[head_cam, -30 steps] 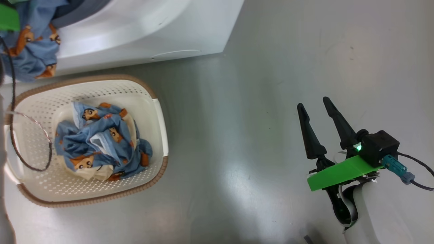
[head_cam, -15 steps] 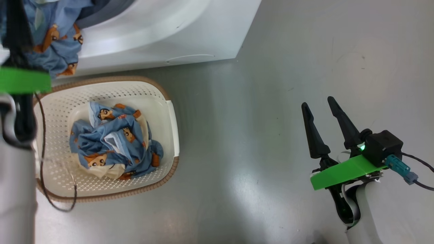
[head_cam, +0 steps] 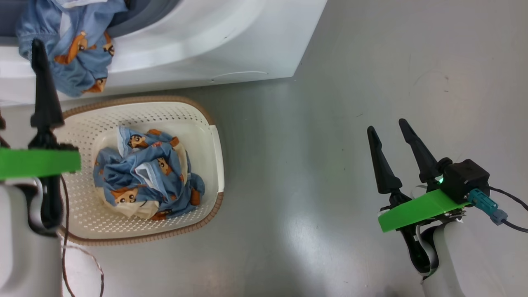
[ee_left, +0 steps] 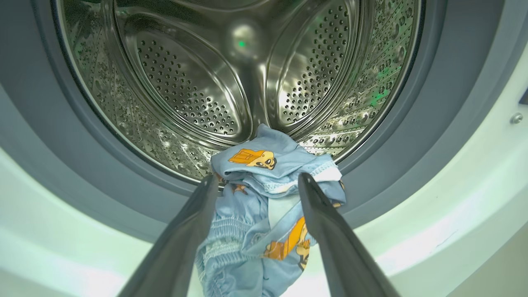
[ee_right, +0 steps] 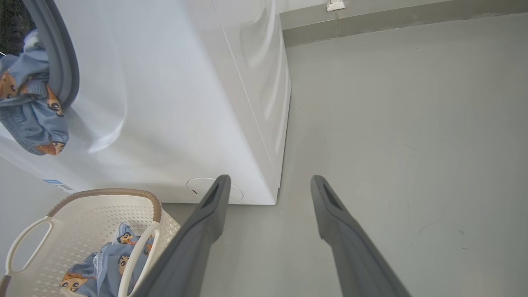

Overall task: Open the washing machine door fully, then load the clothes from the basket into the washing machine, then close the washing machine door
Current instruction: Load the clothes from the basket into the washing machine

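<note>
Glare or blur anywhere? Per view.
Head view: soft glare patch on the floor. Left wrist view: specular highlights and a green glint on the drum; left pincer out of focus. Right wrist view: even light, right pincer slightly soft.

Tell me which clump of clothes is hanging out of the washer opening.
The single garment draped over the gasket of the washing machine, before the open left gripper. The other clump lies crumpled inside the basket on the floor.
</note>
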You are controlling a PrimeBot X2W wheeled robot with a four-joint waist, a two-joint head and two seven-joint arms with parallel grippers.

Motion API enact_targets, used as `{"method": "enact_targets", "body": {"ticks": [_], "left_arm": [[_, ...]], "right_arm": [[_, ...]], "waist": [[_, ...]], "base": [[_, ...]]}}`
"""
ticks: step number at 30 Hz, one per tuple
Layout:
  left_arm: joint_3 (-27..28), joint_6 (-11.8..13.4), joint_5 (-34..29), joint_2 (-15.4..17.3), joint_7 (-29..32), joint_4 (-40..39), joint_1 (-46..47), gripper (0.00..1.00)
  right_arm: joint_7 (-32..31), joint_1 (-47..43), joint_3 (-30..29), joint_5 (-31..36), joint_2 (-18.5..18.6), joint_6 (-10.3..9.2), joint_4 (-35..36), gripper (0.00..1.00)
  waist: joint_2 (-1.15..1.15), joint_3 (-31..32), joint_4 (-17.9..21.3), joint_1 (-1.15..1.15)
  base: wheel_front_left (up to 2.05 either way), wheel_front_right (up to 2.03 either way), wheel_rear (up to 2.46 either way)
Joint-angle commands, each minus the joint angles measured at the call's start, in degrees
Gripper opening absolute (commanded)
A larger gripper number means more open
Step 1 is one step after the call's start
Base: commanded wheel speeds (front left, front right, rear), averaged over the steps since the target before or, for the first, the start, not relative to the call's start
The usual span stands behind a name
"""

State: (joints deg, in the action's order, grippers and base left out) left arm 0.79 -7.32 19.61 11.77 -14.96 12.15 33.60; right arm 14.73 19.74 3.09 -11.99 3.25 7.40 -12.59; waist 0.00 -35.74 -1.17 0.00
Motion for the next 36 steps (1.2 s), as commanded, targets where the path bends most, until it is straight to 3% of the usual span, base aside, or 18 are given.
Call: {"method": "enact_targets", "body": {"ticks": [1,36], "left_arm": [[2.52,-0.16,-0.62,1.79,-0.04,-2.02,-2.06,1.00],[7.62,-0.17,-2.27,-5.91,-0.04,-5.03,-23.55,1.00]], "right_arm": [[0.27,-1.81,1.45,0.48,-0.37,0.09,0.95,1.00],[0.27,-1.70,2.47,0.20,-0.37,0.09,0.28,1.00]], "waist": [[0.00,0.10,-0.08,0.00],[0.00,0.76,0.17,0.00]], "base": [[0.00,0.00,0.00],[0.00,0.00,0.00]]}}
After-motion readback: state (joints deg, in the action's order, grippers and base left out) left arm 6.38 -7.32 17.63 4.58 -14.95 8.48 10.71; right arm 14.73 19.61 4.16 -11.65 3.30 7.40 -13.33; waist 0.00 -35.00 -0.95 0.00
